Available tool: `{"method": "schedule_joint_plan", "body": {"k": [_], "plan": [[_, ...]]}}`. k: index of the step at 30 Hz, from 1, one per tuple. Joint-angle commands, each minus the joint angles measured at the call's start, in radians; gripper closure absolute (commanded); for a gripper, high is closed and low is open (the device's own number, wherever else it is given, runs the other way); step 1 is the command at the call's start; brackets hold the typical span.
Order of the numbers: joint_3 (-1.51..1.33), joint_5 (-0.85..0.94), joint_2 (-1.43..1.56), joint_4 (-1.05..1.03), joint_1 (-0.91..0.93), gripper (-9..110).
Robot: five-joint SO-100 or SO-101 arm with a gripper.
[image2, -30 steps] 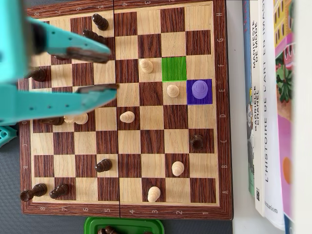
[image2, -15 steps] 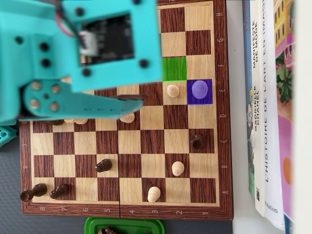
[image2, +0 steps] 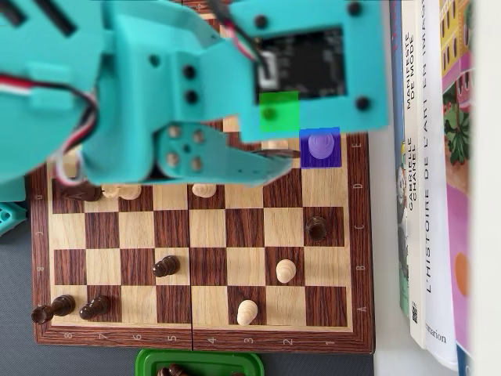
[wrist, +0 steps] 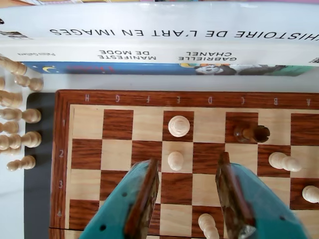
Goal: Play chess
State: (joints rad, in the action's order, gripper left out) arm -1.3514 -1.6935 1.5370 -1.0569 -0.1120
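Chessboard (image2: 344, 258) fills table, books (image2: 427, 196) along its right edge in overhead view. Teal arm (image2: 156, 94) covers upper board. Gripper (wrist: 187, 199) wide open, holding nothing, over light pawn (wrist: 175, 160); second light pawn (wrist: 179, 126) beyond on purple-marked square. Green tray (image2: 200, 363) below board holds dark pieces, mostly cropped.

Home desk: art books (wrist: 159, 35) (French titles) beside chessboard (image2: 356, 258).
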Motion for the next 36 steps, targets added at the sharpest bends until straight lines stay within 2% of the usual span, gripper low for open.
{"method": "schedule_joint_plan", "body": {"k": [1, 16, 36], "plan": [[0.094, -0.021, -0.025, -0.002, 0.002, 84], [0.227, -0.057, -0.213, -0.002, 0.009, 84], [0.23, -0.101, -0.299, 0.003, 0.009, 84]]}}
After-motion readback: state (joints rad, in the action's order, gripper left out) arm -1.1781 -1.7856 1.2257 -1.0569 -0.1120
